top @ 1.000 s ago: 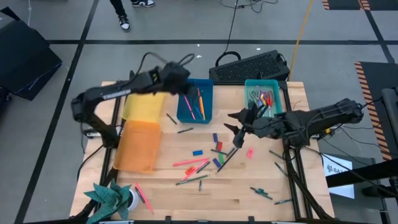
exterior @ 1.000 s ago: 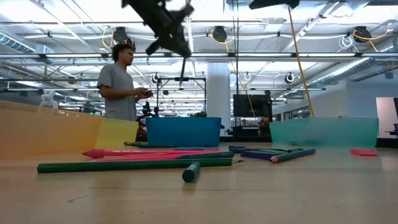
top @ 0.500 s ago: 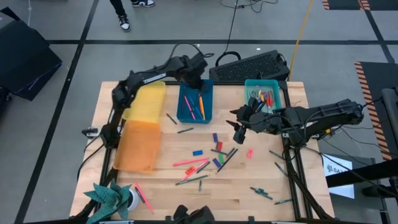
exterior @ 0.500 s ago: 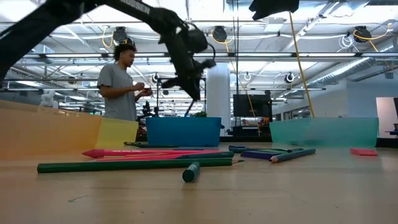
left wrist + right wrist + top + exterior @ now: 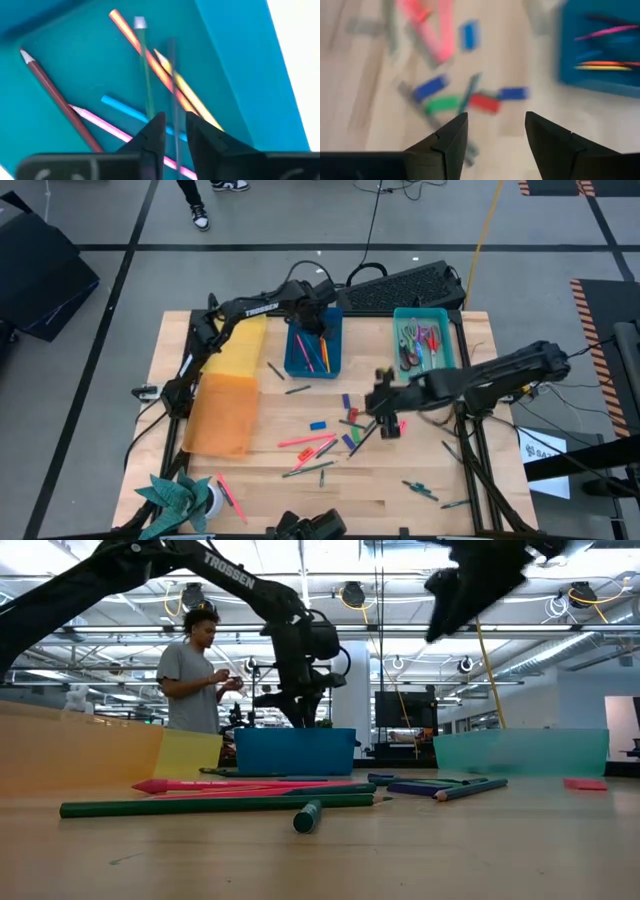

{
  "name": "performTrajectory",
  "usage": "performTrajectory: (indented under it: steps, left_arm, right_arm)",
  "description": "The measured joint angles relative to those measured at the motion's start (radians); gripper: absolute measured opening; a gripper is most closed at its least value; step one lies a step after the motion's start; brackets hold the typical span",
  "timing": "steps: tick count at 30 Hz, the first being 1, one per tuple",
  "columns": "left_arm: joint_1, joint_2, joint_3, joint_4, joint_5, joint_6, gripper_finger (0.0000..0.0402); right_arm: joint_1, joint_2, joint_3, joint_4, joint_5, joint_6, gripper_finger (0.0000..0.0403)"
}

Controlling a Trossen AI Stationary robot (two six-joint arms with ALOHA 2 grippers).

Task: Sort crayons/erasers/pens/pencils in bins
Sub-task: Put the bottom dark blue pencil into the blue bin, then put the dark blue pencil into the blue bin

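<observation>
- High view: left claw (image 5: 313,315) hangs over the blue bin (image 5: 313,343) at 12 o'clock, fingers close together pinching a thin grey pencil (image 5: 173,90). Release while tilted and it could tip over the bin wall.
- Right claw (image 5: 383,402) is spread apart and empty above the erasers (image 5: 347,405) at desk centre. Sticks cross that cluster, so it may nudge or grab the wrong item.

Four bins (image 5: 313,350), two robot arms (image 5: 236,313), one black case, one person (image 5: 193,668)
</observation>
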Motion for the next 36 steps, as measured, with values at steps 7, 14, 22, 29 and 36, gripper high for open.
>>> performTrajectory:
  steps: [7,14,22,29,36]
  left_arm:
    - [0.012,-0.04,-0.001,-0.162,0.023,0.109,0.0161]
    - [-0.03,-0.238,0.0,-0.229,-0.046,0.146,0.0196]
    - [-0.147,-0.515,0.001,-0.229,-0.083,0.122,0.0198]
    - [-0.258,-0.698,0.001,-0.228,-0.172,0.066,0.0198]
    - [-0.394,-0.838,0.001,-0.103,-0.157,-0.013,0.0198]
  right_arm:
    - [0.041,0.12,-0.057,0.027,-0.169,-0.156,0.0169]
    - [0.084,0.208,-0.124,0.213,-0.234,-0.231,0.0137]
    - [0.05,0.295,-0.131,0.277,-0.256,-0.178,0.0103]
    - [0.024,0.353,-0.131,0.292,-0.258,-0.25,0.0087]
    - [0.001,0.388,-0.128,0.293,-0.307,-0.283,0.0069]
